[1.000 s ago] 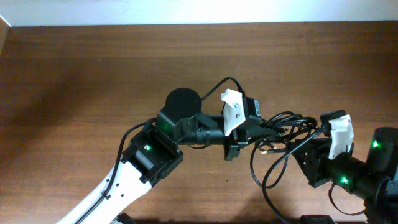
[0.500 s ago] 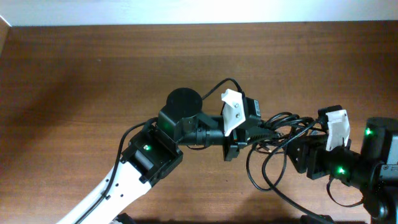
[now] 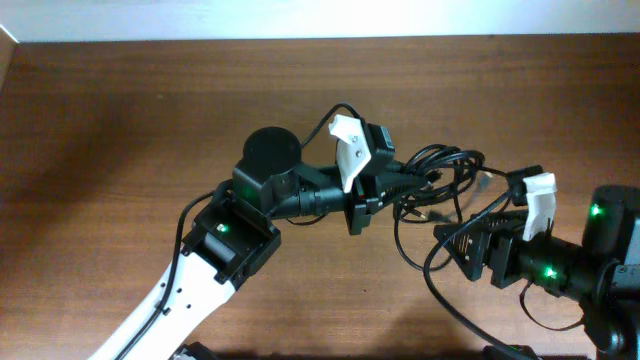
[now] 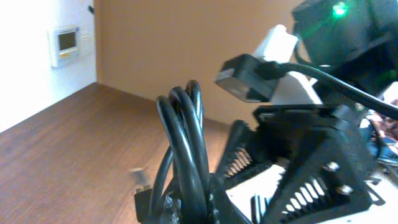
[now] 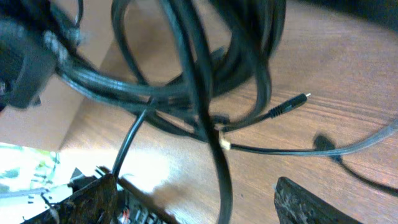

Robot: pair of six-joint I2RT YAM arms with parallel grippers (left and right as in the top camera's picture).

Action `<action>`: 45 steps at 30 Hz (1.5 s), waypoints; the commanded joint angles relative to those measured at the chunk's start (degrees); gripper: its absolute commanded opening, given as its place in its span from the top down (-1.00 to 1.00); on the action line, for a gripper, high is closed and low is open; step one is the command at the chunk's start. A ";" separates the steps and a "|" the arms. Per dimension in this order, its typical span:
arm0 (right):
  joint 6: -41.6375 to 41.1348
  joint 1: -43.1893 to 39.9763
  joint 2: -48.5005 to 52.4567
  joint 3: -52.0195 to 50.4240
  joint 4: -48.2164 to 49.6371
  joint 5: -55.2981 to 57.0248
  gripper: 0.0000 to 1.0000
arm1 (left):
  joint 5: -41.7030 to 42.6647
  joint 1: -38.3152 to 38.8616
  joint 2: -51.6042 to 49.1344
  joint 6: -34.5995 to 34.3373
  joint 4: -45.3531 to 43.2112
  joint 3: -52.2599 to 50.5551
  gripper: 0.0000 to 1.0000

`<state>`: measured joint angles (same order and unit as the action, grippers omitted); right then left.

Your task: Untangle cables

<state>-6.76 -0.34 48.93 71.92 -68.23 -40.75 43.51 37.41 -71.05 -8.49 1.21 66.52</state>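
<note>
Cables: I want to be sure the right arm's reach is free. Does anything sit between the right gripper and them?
Nothing visible does. The right gripper is open right at the cables, with one strand running down between its fingers.

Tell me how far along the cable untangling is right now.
Nothing looks freed yet: the cables are one overlapping clump. In hand: the left tool is clamped on several looped strands; the right tool is open, with a strand passing between its jaws. Left: pulling every cord out and laying them apart.
</note>
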 commanded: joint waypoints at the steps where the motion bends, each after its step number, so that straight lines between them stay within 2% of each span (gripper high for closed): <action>1: -2.84 -0.04 -0.11 1.01 1.05 -1.29 -0.59 | 4.92 -0.02 1.27 -1.36 -0.76 0.33 1.00; 10: -3.26 -0.04 0.07 1.01 1.64 1.36 -0.59 | 4.76 -0.09 1.27 -1.33 -0.76 0.33 1.00; 22: -7.72 -0.04 1.44 1.01 1.73 13.49 -0.59 | 5.22 1.60 1.27 -2.93 -3.28 0.33 1.00; 34: -10.29 -0.04 4.31 1.01 5.60 13.40 -0.59 | 8.00 1.60 1.27 -4.35 -3.41 0.33 1.00; 41: -12.22 -0.04 4.31 1.01 9.01 12.72 -0.59 | 5.57 1.60 1.27 -4.37 -3.39 0.33 1.00; 45: -12.41 -0.04 4.33 1.01 11.98 12.92 -0.59 | 2.12 1.60 1.27 -14.84 -7.54 0.33 1.00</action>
<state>-18.13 -0.34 53.10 71.92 -58.28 -28.08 45.80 38.76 -71.05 -14.90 -3.31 66.52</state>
